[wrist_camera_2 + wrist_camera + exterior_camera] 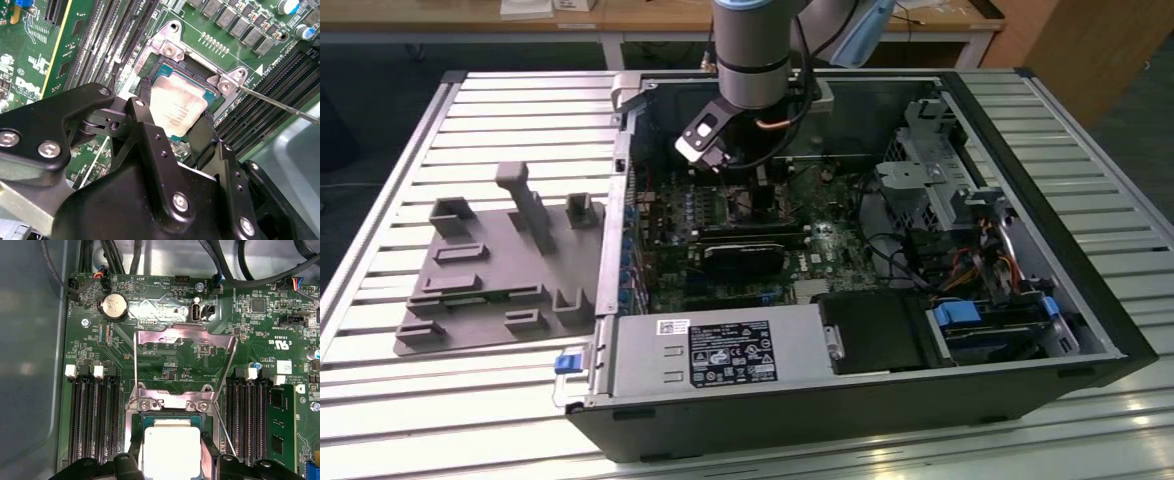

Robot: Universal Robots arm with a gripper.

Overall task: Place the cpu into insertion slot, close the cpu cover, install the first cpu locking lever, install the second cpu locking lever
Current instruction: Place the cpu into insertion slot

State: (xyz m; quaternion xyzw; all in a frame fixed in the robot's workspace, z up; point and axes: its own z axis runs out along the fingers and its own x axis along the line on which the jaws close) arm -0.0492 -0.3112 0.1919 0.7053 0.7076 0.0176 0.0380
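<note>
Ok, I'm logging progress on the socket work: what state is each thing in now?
cpu: gripped, at the insertion slot, seating unclear.
cpu cover: open, swung up.
locking lever: unlatched, sticking out.
gripper: shut on the cpu.
computer case: side open.

I see printed labels on the power supply [731, 357], white lettering on the motherboard [280, 347], faint print on the cpu [177, 107]
</note>
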